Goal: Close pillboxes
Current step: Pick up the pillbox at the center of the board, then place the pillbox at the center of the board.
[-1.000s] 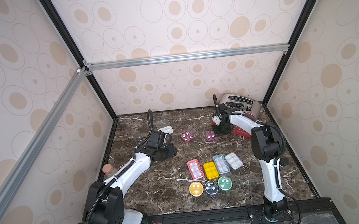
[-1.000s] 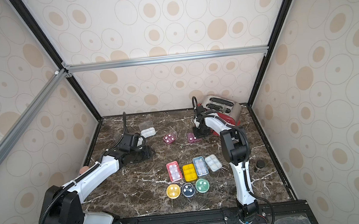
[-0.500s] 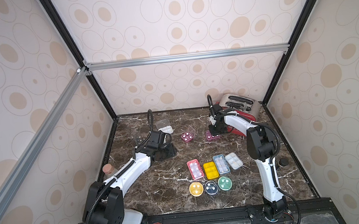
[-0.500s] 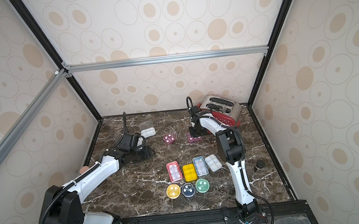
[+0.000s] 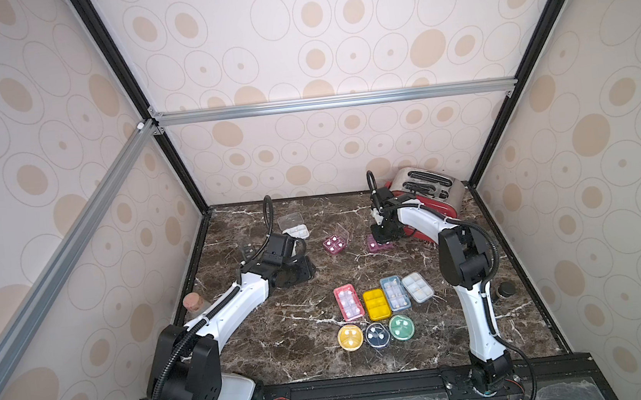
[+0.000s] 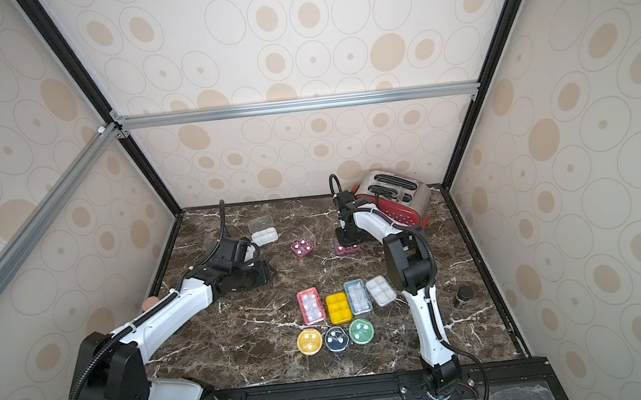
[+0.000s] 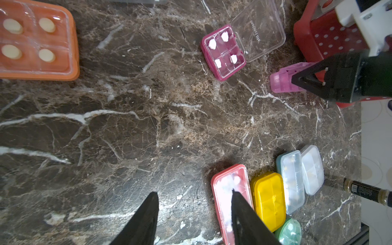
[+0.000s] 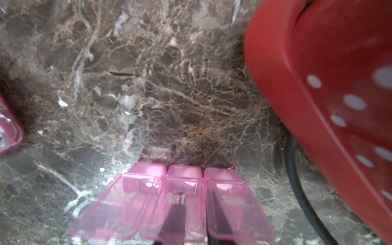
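Right wrist view: the pink pillbox (image 8: 182, 199) is set at the right gripper (image 8: 195, 220), beside the toaster (image 8: 318, 84), long axis across the narrow-set jaws; whether a lid is gripped cannot be told. The left gripper (image 7: 194, 192) is held spread, empty, well apart.

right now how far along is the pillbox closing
Done: the front group of seven boxes looks shut. In hand: the right gripper is at the lids of the pink weekday box. To do: the magenta square box and the white box at the back both have lids open; the left gripper is open and empty.
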